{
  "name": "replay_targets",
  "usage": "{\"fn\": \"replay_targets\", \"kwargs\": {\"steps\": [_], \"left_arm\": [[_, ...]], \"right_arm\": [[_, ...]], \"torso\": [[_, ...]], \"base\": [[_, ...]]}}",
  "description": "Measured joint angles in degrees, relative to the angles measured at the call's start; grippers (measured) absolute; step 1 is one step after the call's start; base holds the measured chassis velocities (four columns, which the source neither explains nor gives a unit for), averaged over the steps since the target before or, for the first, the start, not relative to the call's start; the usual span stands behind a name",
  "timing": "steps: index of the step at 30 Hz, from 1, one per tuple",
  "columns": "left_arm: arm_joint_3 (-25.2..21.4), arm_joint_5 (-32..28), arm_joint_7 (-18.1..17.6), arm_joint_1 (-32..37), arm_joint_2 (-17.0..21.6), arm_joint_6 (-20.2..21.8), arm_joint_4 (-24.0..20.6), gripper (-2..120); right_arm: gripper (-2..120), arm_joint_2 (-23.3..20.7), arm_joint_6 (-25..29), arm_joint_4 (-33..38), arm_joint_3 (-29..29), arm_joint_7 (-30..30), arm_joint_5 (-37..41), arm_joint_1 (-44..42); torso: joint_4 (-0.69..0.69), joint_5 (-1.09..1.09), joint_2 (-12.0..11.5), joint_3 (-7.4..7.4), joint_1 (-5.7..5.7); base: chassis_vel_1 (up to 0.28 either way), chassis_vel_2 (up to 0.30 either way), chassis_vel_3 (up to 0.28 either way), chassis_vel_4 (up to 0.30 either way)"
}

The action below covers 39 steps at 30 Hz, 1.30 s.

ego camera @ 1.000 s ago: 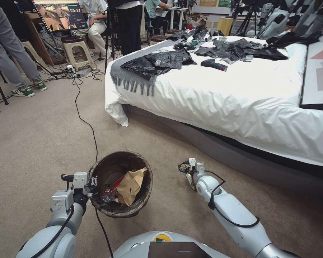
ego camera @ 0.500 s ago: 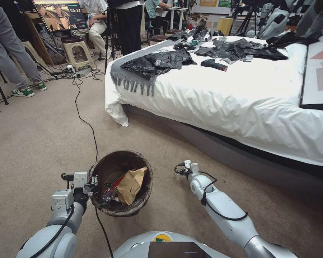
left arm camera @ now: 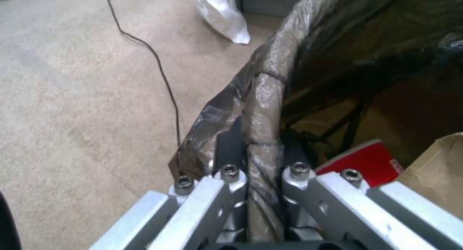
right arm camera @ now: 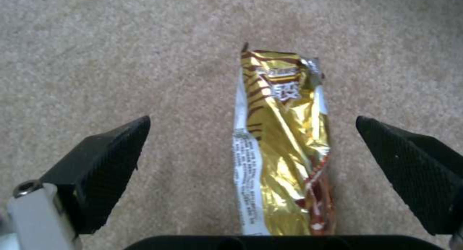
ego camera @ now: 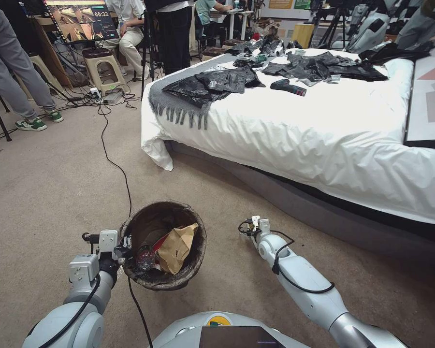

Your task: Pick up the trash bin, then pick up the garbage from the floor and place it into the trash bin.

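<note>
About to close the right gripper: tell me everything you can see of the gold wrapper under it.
The gold wrapper is a long, narrow foil snack packet, shiny and creased, with brown stripes, white print and a white edge strip. It lies flat on the beige carpet, lengthwise between the open fingers of the right gripper, touching neither.

Left arm comes in from 7 o'clock, bent at the wrist, left gripper point(ego camera: 124, 245) clamped tight, fingers point(left arm camera: 231, 177) nearly together. Right arm stretches from 5 o'clock toward 11, right gripper point(right arm camera: 253, 148) pointing down, jaws spread wide.
</note>
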Motion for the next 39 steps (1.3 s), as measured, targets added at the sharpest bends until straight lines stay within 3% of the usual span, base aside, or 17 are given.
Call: {"fn": "replay_targets", "kwargs": {"steps": [25, 27, 32, 39], "left_arm": [[0.0, 0.1, 0.3, -0.3, 0.0, 0.1, 0.0, 2], [0.0, 0.0, 0.3, -0.4, 0.1, 0.1, 0.0, 2], [-0.1, -0.5, 0.2, -0.7, 0.4, 0.1, 0.0, 2], [-0.2, -1.1, 0.1, -1.0, 0.8, 0.2, 0.0, 2]], "right_arm": [[100, 2.2, 0.5, -5.5, 0.0, -0.3, -0.5, 0.7], [98, 2.2, 0.5, -5.5, 0.1, -0.2, -0.5, 0.7], [78, 2.4, 0.6, -5.6, 0.3, -0.2, -0.5, 0.5], [76, 2.9, 0.5, -6.4, 0.7, -0.2, -0.4, 0.4]], "torso": [[0.00, 0.00, 0.0, 0.00, 0.00], [0.00, 0.00, 0.0, 0.00, 0.00], [0.00, 0.00, 0.0, 0.00, 0.00], [0.00, 0.00, 0.0, 0.00, 0.00]], "base": [[0.000, 0.000, 0.000, 0.000], [0.000, 0.000, 0.000, 0.000], [0.000, 0.000, 0.000, 0.000], [0.000, 0.000, 0.000, 0.000]]}}
